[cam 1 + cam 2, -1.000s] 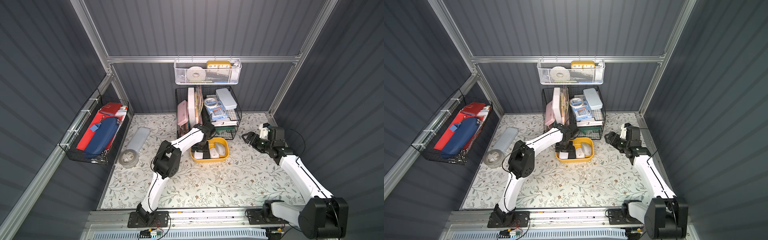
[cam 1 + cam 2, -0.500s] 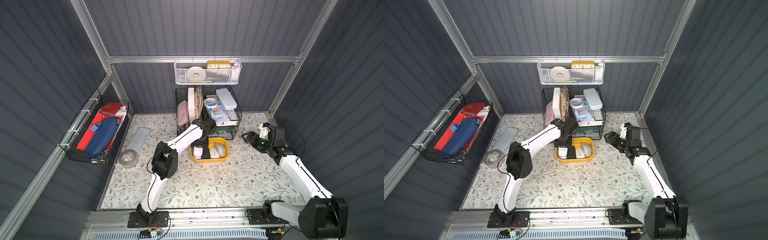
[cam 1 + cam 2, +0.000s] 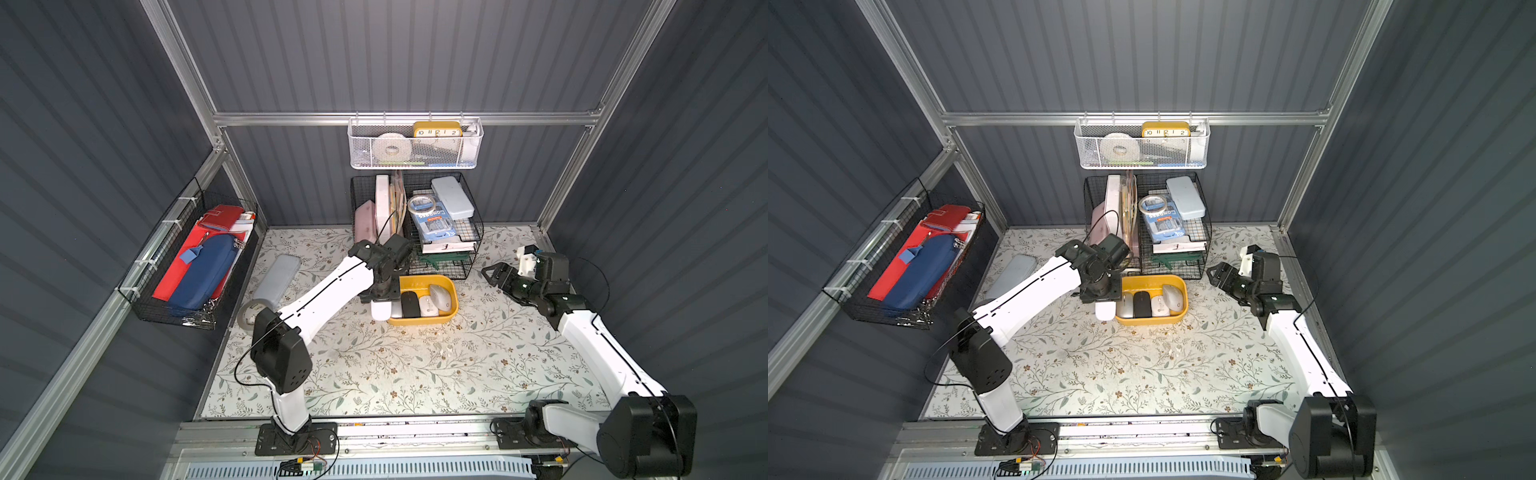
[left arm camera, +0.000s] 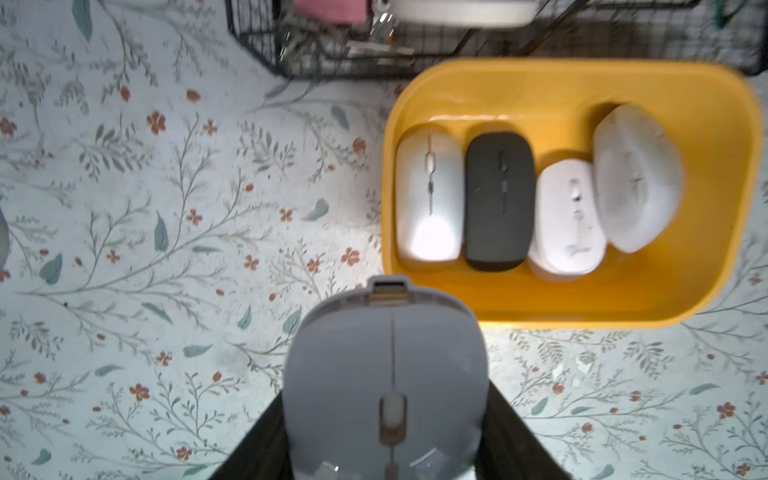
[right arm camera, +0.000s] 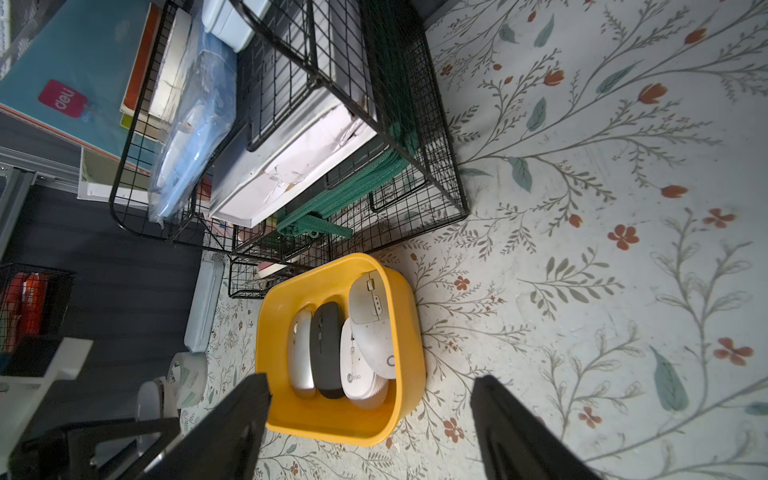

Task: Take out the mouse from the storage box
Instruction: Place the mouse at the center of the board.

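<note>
Fingers (image 4: 509,432) of the left end effector (image 4: 384,395) are closed on the flanks of a pale grey mouse (image 4: 384,386), scroll wheel up. The mouse (image 3: 381,311) is out of the storage box (image 3: 419,322) and sits just beside its outer short wall on the left arm's side, above the floral bench (image 3: 415,365). It does not touch the bench. Inside the box (image 4: 582,83) four others lie side by side: a silver mouse (image 4: 430,199), a black mouse (image 4: 498,199), a white mouse (image 4: 567,216) and a larger white mouse (image 4: 636,178) leaning on it. The black wire basket (image 3: 478,220) stands right behind the box. The right end effector (image 3: 490,275) hangs spread wide and empty, well apart on the box's far side.
</note>
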{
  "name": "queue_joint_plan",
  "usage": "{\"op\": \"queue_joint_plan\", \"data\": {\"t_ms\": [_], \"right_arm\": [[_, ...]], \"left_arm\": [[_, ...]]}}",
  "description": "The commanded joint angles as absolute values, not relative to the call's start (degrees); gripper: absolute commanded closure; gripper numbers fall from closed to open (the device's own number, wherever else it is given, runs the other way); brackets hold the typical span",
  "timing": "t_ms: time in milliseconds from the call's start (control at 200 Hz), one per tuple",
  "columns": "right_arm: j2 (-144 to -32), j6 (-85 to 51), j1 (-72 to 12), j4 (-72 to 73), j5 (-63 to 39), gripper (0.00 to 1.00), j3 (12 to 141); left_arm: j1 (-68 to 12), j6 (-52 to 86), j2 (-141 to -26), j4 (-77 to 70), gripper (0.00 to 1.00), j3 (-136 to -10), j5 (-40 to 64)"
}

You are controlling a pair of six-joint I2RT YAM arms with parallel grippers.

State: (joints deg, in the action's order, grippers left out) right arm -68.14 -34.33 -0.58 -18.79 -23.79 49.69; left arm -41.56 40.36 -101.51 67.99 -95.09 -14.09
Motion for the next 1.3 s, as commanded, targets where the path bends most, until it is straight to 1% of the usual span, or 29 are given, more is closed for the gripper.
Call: {"op": "queue_joint_plan", "data": {"t_ms": [0,55,180,310,355,520,645,795,890,910,945,965,1031,1081,1191,1296], "right_arm": [[-66.9,-34.7,-1.0,-17.2,-24.8,0.19,49.4],[-66.8,-34.7,-1.1,-17.1,-24.9,0.19,49.3],[-66.8,-34.8,-1.2,-17.1,-25.2,0.19,49.3],[-66.7,-34.6,-1.2,-17.2,-25.0,0.19,49.2],[-66.6,-34.5,-1.2,-17.3,-24.9,0.19,49.1],[-66.6,-34.2,-1.3,-17.7,-24.4,0.19,49.1],[-66.9,-34.0,-1.4,-18.1,-24.1,0.19,49.1],[-67.5,-33.9,-1.4,-18.1,-24.0,0.19,49.2],[-67.8,-33.9,-1.4,-18.1,-24.1,0.19,49.2],[-67.8,-33.9,-1.4,-18.1,-24.1,0.19,49.2],[-68.0,-33.9,-1.4,-18.0,-24.2,0.18,49.2],[-68.0,-33.9,-1.4,-18.0,-24.2,0.18,49.2],[-68.1,-33.8,-1.6,-18.0,-24.3,0.17,49.2],[-68.4,-33.8,-1.7,-18.0,-24.3,0.17,49.4],[-68.6,-33.7,-1.8,-18.1,-24.1,0.17,49.5],[-68.4,-33.7,-1.8,-18.1,-23.8,0.16,49.3]], "left_arm": [[-41.0,46.1,-97.3,70.3,0.68,-86.4,-10.2],[-41.0,48.5,-94.8,69.8,0.68,-82.2,-8.2],[-41.0,48.0,-92.4,63.7,0.68,-72.9,-4.7],[-41.0,46.8,-94.6,55.8,0.69,-65.7,-1.6],[-41.0,46.2,-95.7,53.9,0.69,-64.5,-1.5],[-40.5,44.5,-99.7,52.2,0.69,-64.1,-6.2],[-40.5,42.9,-101.5,50.9,0.67,-63.5,-5.6],[-40.5,42.0,-101.9,49.2,0.63,-60.7,-4.5],[-40.5,41.9,-102.0,48.4,0.55,-59.0,-3.4],[-40.5,41.9,-102.1,48.2,0.50,-58.5,-3.1],[-40.5,41.6,-102.3,47.8,0.37,-58.1,-2.7],[-40.5,41.6,-102.4,47.7,0.32,-57.9,-2.5],[-40.5,41.9,-102.4,47.7,0.24,-57.5,-3.4],[-40.5,42.2,-102.1,47.5,0.13,-57.3,-3.0],[-40.5,42.1,-101.8,48.9,0.13,-58.7,-3.4],[-40.6,45.8,-100.8,56.6,0.12,-66.2,-10.2]]}}
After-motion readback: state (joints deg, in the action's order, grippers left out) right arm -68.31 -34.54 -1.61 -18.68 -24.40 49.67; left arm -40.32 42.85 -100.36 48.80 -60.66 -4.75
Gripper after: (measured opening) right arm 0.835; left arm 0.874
